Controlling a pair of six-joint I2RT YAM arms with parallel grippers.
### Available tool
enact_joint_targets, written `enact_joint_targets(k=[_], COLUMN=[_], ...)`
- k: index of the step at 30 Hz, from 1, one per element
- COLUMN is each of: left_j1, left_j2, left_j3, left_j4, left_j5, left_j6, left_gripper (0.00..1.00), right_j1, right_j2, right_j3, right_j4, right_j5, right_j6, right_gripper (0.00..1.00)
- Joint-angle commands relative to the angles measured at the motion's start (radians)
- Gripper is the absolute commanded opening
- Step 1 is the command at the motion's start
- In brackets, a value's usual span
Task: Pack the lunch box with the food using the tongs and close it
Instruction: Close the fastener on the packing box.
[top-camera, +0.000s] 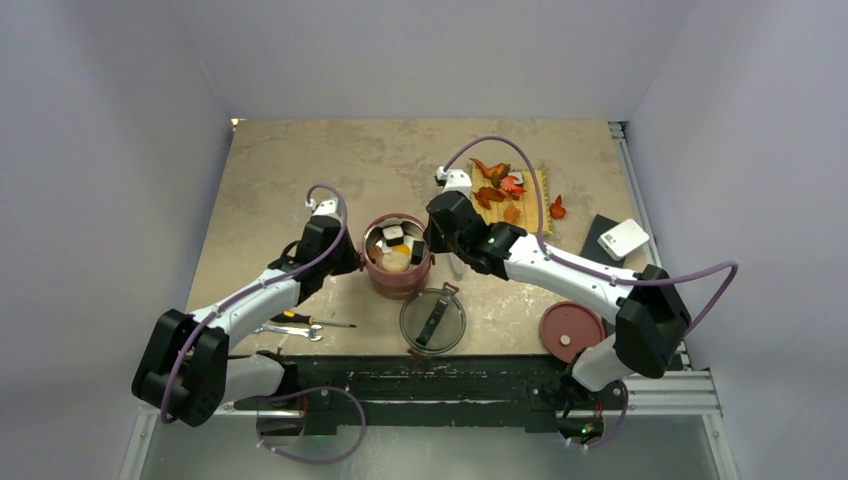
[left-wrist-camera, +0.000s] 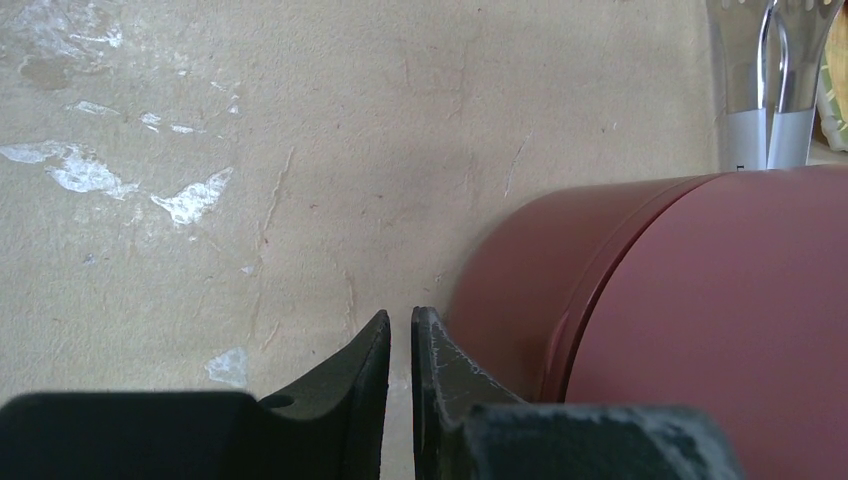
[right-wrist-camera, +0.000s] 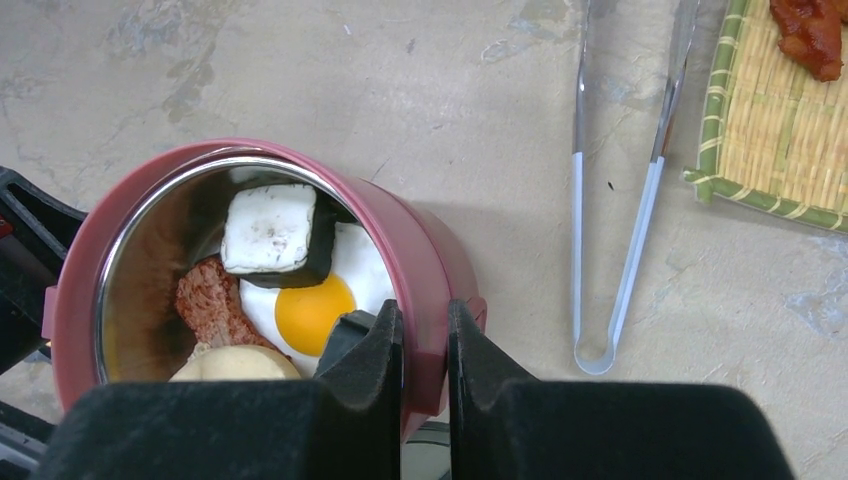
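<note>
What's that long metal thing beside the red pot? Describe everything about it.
The tongs: two thin arms joined in a rounded loop, bare shiny metal toward the open end, pale coating toward the joint. They lie flat on the table, arms slightly spread, between the lunch box and the woven mat, touching neither. Nothing grips them.

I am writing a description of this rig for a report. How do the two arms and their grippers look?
Both the left arm and the right arm have white links between bulky black joints. A thin purple cable loops along each. The left gripper and right gripper have black, tapered fingers, the left ones scuffed pale.
</note>
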Motion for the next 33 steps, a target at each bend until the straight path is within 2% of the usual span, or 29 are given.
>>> enact_joint_targets(k=[1, 6, 9, 15, 24, 25, 28, 31, 33], left_j1=[-0.017, -0.017, -0.018, -0.017, -0.014, -0.014, -0.011, -0.003, 0.013], left_j2=[0.008, 0.025, 0.037, 0.022, -0.100, -0.108, -0.126, -0.140, -0.148], left_j3=[-0.011, -0.030, -0.027, 0.008, 0.073, 0.078, 0.090, 0.096, 0.095], left_j4=[0.164, 0.225, 0.221, 0.110, -0.091, -0.105, -0.134, -0.164, -0.178], left_j5=[0.132, 0.167, 0.167, 0.095, -0.060, -0.072, -0.086, -0.105, -0.109], left_j6=[-0.075, -0.108, -0.109, -0.083, -0.030, -0.025, -0.016, -0.010, -0.004], left_gripper=[0.13, 0.11, 0.11, 0.11, 0.28, 0.29, 0.34, 0.37, 0.37], right_j1=[0.034, 0.050, 0.075, 0.109, 0.125, 0.125, 0.125, 0.125, 0.125], right_j2=[0.052, 0.069, 0.079, 0.140, 0.137, 0.132, 0.120, 0.113, 0.110], right_j3=[0.019, 0.027, 0.036, 0.079, 0.100, 0.104, 0.126, 0.151, 0.161], right_j4=[0.007, 0.007, -0.008, -0.123, -0.176, -0.177, -0.190, -0.215, -0.230], right_j5=[-0.054, -0.047, 0.009, 0.148, 0.203, 0.202, 0.209, 0.230, 0.239], right_j6=[0.029, 0.031, 0.031, 0.075, 0.095, 0.093, 0.092, 0.093, 0.095], right_gripper=[0.00, 0.00, 0.00, 0.00, 0.00, 0.04, 0.25, 0.42, 0.44])
